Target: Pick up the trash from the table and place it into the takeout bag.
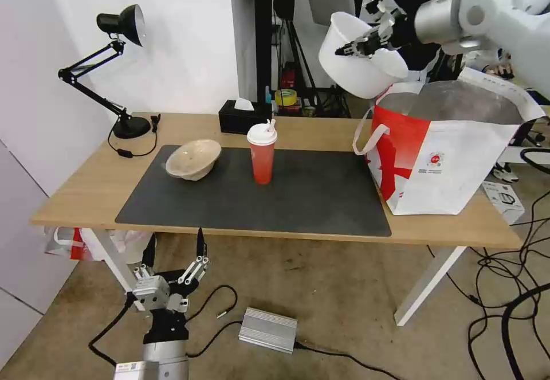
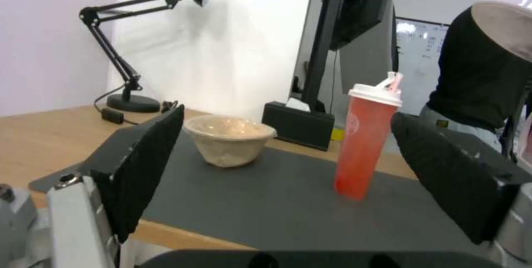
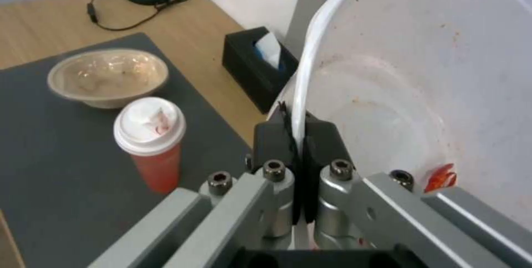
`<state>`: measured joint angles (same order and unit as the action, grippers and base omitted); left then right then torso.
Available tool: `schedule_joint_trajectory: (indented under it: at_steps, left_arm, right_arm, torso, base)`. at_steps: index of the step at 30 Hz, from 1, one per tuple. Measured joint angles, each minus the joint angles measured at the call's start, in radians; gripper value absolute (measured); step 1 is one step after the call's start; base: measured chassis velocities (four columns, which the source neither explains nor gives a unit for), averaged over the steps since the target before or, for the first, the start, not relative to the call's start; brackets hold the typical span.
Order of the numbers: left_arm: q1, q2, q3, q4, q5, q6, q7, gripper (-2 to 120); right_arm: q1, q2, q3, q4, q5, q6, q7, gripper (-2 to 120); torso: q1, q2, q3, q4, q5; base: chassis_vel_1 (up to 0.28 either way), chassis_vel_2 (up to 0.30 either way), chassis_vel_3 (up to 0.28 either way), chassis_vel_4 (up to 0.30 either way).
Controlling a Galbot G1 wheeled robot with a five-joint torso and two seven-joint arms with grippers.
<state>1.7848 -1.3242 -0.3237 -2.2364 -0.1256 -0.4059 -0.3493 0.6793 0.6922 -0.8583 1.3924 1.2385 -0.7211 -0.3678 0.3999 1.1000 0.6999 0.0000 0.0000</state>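
My right gripper (image 1: 358, 44) is shut on the rim of the large white bowl (image 1: 355, 62), holding it tilted in the air above the near-left edge of the open takeout bag (image 1: 452, 151). In the right wrist view the fingers (image 3: 272, 135) pinch the rim, and a red scrap (image 3: 442, 176) sticks inside the bowl (image 3: 421, 93). The red cup (image 1: 262, 159) and the beige bowl (image 1: 193, 159) stand on the table's (image 1: 86, 185) dark mat (image 1: 309, 196). My left gripper (image 1: 175, 254) hangs open in front of the table's front edge, facing both.
A black desk lamp (image 1: 123, 76) and a black tissue box (image 1: 243, 117) stand along the table's back. A small red-and-white plastic bag (image 1: 74, 242) lies under the left end. A silver box (image 1: 268, 329) and cables (image 1: 515, 288) are on the floor.
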Motion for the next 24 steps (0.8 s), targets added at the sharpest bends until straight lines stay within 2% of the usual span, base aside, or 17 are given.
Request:
schedule_joint_trajectory:
  at_steps: [24]
  left_arm:
    - [-0.008,0.003,0.002,0.016,0.0,-0.006,0.0,100]
  right_arm:
    - [-0.145,-0.147,0.106,0.052,-0.035,0.001,-0.013,0]
  torso:
    - [0.0,0.0,0.0,0.0,0.0001]
  base:
    - [0.0,0.0,0.0,0.0]
